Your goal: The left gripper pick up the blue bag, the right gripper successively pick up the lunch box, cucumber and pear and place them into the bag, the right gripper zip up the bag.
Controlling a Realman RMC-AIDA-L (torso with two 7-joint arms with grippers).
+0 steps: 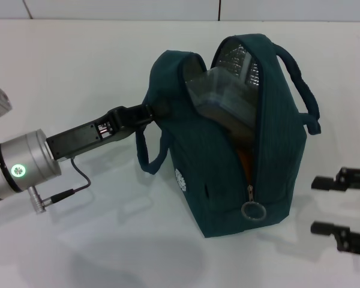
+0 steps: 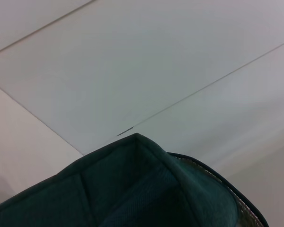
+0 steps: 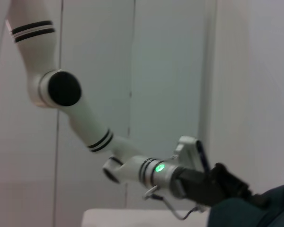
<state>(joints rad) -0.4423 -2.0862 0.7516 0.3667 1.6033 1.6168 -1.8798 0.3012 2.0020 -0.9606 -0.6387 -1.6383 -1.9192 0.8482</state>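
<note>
blue bag stands upright on the white tabletop, its top gaping so the foil lining and the clear lunch box inside show; something orange peeks through the part-open zipper, whose ring pull hangs low on the front. left claw is pinched on the bag's top edge at its left side. right claw, fingers spread and holding nothing, moves just beside the bag on the right.
</note>
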